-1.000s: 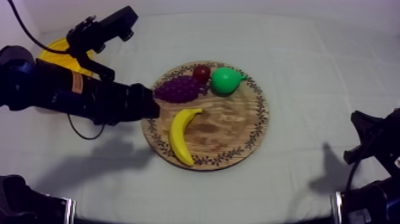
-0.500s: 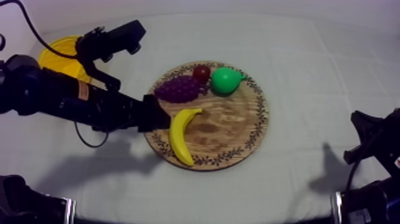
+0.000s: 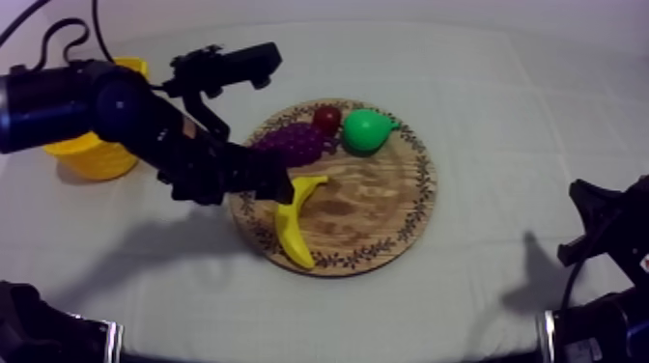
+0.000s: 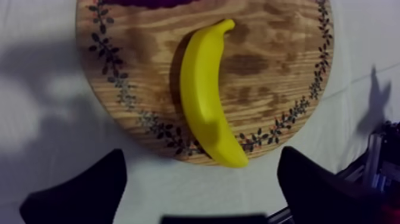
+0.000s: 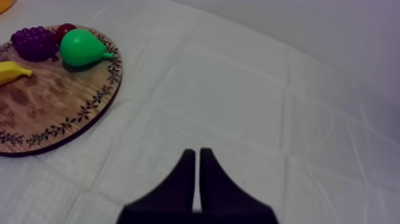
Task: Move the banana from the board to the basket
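The yellow banana (image 3: pixel 293 220) lies on the left half of the round wooden board (image 3: pixel 386 203), free of any grip. My left gripper (image 3: pixel 275 185) hangs above the board's left edge, over the banana's upper end. In the left wrist view its fingers (image 4: pixel 89 190) stand wide apart, open, with the banana (image 4: pixel 205 101) on the board (image 4: pixel 268 65) below them. The yellow basket (image 3: pixel 92 154) stands at the far left, partly behind the left arm. My right gripper (image 5: pixel 197 173) is shut on nothing over bare cloth, well to the right of the board (image 5: pixel 53 113).
A bunch of grapes (image 3: pixel 295 143), a small red fruit (image 3: pixel 326 118) and a green pear (image 3: pixel 365 129) sit along the board's far edge, close to the left arm. The right arm (image 3: pixel 608 241) rests at the lower right.
My left arm has come down over the board's left edge, toward the banana. More of the basket shows. The fruit and the right arm have not moved.
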`<action>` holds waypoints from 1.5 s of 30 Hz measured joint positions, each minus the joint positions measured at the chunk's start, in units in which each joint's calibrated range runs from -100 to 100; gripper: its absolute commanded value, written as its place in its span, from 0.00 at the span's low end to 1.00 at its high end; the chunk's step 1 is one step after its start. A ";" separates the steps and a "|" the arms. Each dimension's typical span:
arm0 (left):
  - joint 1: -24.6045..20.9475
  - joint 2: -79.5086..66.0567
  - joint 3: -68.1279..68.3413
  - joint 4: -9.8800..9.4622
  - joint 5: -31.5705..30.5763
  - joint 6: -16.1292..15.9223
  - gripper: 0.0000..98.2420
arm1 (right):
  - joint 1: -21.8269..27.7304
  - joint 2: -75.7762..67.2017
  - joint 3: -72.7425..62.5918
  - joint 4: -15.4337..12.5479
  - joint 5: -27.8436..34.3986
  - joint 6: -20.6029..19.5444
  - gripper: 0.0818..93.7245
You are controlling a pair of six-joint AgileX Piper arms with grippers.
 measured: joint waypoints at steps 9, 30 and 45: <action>-0.12 10.64 -8.78 -0.41 6.62 1.07 0.96 | 0.00 0.00 0.00 0.00 0.00 0.00 0.00; 3.98 23.94 -18.62 -5.71 19.05 7.38 0.65 | -0.17 0.00 0.00 0.00 0.00 0.00 0.00; 4.97 27.59 -21.62 -6.68 20.47 7.29 0.31 | -0.42 0.00 0.00 0.00 0.00 0.00 0.00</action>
